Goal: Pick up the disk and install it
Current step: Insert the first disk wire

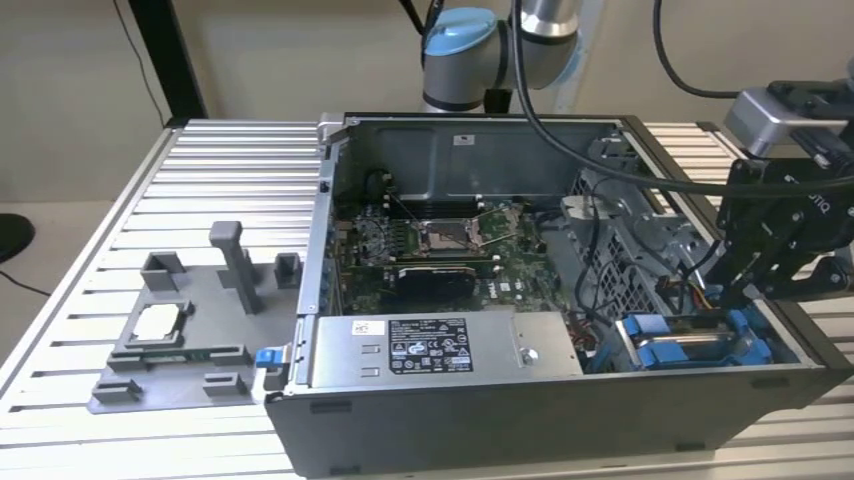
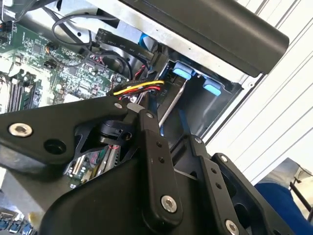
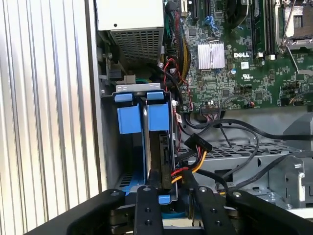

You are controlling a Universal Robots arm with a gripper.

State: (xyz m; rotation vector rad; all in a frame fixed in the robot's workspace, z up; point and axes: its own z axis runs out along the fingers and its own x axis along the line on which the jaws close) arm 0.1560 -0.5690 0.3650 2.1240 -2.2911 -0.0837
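A slatted metal table (image 1: 80,330) carries an open computer case (image 1: 534,420). At lower right of the exterior view, the gripper (image 1: 747,290) is open above the disk (image 3: 156,147), standing edgewise in its blue-framed bay (image 1: 687,345). Pressing straight along the rails should prevent jamming.

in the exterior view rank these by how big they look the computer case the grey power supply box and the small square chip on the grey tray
1. computer case
2. grey power supply box
3. small square chip
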